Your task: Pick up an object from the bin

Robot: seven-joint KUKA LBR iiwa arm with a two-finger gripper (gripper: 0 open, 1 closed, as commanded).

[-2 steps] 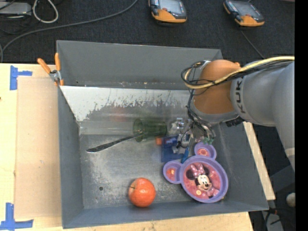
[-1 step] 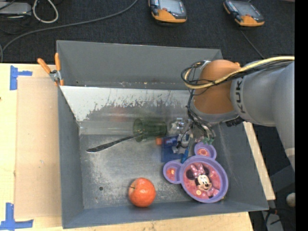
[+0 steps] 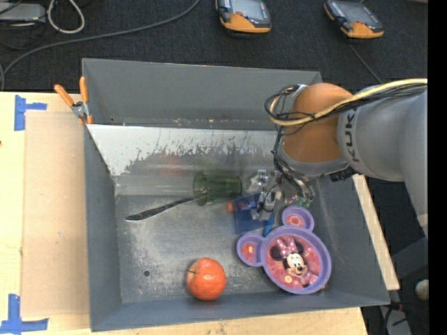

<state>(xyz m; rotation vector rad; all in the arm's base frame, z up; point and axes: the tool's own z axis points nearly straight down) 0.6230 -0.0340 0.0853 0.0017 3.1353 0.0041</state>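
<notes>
My gripper (image 3: 269, 194) hangs low in the right half of the bin, under the arm's orange cover. It is right over a small blue block (image 3: 246, 213) and may be touching its upper right edge. Just left of it a dark green cylindrical piece (image 3: 216, 185) lies on its side, and a grey metal spoon-like handle (image 3: 157, 209) runs left from it. A purple mouse-ear plate (image 3: 293, 257) with a cartoon mouse printed on it lies just below and right of the gripper.
A red-orange tomato-like ball (image 3: 206, 278) rests near the bin's front wall, left of the plate. The left part of the bin floor is bare grey metal. The arm with its cables comes in over the right rim.
</notes>
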